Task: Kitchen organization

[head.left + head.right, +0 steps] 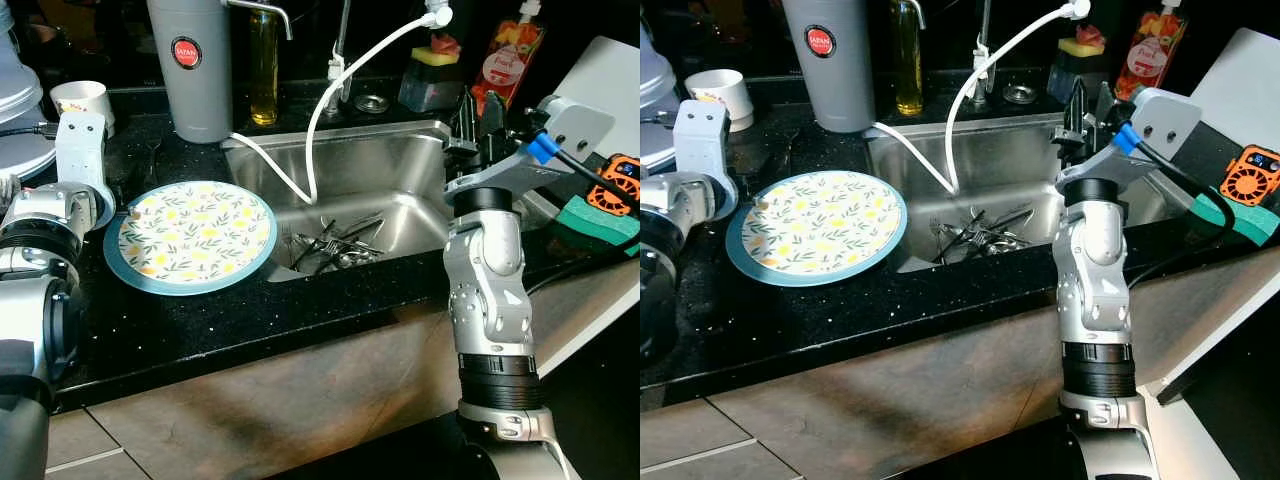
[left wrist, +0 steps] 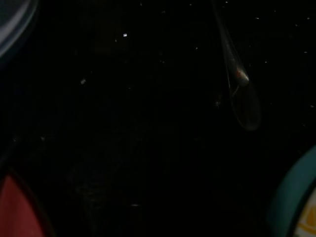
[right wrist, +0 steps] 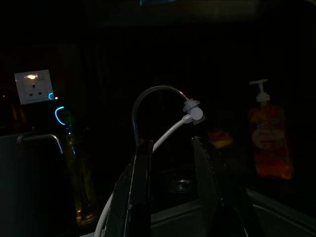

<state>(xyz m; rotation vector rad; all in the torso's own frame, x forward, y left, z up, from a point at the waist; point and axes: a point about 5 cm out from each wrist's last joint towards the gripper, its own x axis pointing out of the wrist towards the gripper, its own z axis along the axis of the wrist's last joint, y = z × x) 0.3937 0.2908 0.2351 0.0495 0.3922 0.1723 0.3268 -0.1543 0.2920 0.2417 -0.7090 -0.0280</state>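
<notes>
From the left eye view, a black speckled table holds a round plate with a teal rim and a yellow-and-green leaf print, lying flat just left of the steel sink. A heap of cutlery lies in the sink basin, and a white hose loops down into it. Behind stand a grey canister, a bottle of yellow oil and a red soap pump bottle. The right pincer is raised over the sink's right edge, holding nothing. The left arm rests beside the plate's left edge.

The right eye view shows a white cup at the table's back left.

The left wrist view is very dark: a spoon lies on the table, the plate's rim at one corner; whether the left pincer is parted cannot be told.

In the right wrist view, the two black fingers stand apart, empty, facing the curved tap.
</notes>
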